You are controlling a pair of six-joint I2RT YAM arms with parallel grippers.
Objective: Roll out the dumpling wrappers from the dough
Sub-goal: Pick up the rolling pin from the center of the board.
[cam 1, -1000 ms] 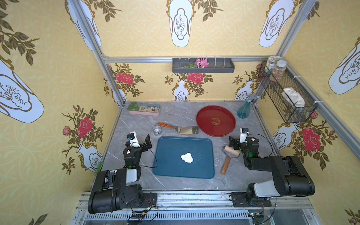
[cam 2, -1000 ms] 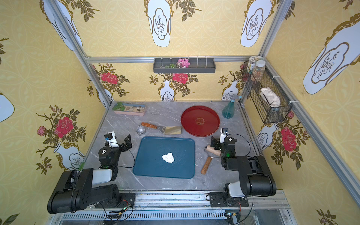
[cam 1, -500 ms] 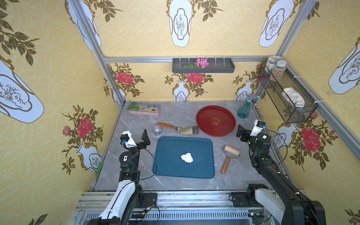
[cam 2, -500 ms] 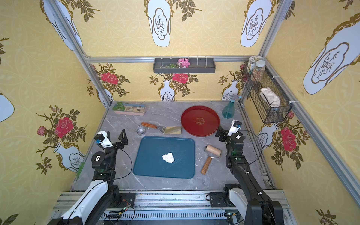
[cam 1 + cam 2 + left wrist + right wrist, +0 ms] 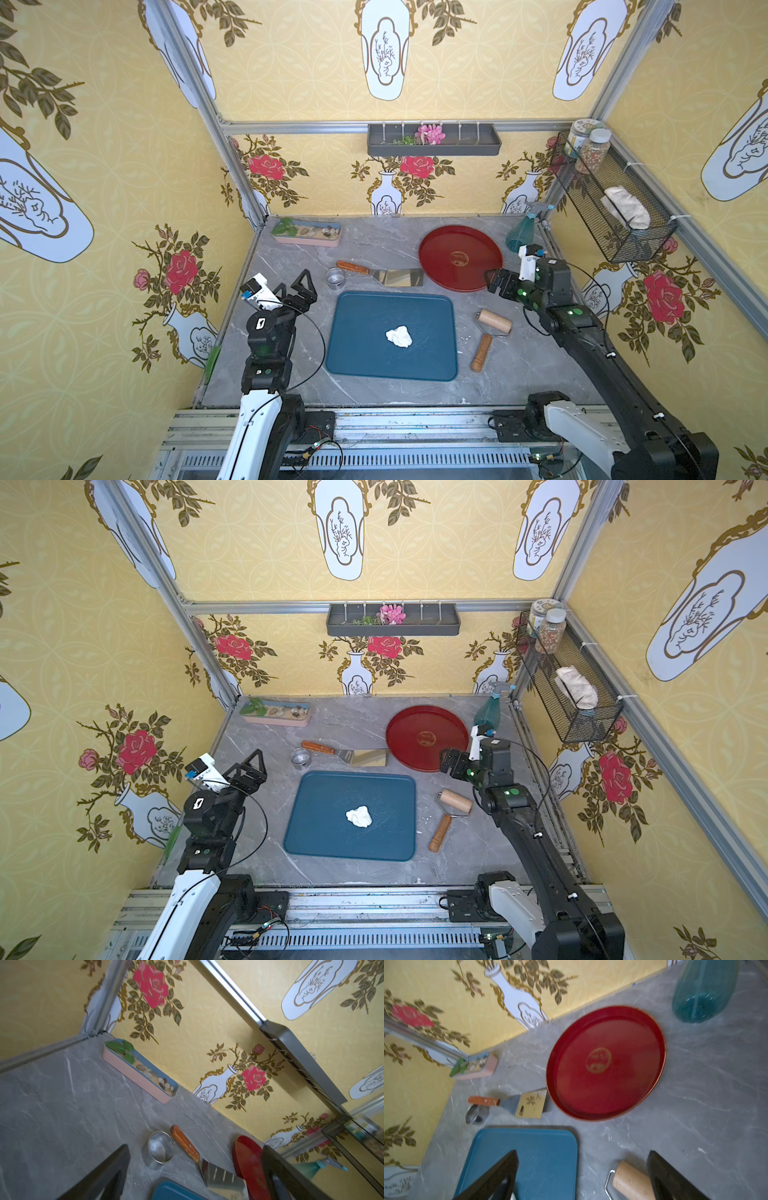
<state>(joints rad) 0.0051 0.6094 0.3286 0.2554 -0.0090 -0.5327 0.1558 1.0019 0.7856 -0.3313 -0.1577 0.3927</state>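
Trouble looms if my right jaws, wide and empty like my left jaws, grab the small wooden roller (image 5: 493, 321) close by them askew, then smear the ragged white dough lump (image 5: 399, 336), between both pairs on the blue plastic tray (image 5: 361, 324), unevenly.

Bright, even overhead light; 2 crisp top views, 2 blurred wrist views.

In both top views the grey table (image 5: 519, 374) is evenly lit, with only faint soft shadows beside the rolling pin (image 5: 494, 322) and blue tray (image 5: 353, 365). The dough lump (image 5: 399, 336) is near-white with little surface detail, and the spatula blade (image 5: 401, 277) mirrors the yellow wall (image 5: 498, 83). The right wrist view smears the red plate (image 5: 605, 1062) and spray bottle (image 5: 704, 991) with motion blur.
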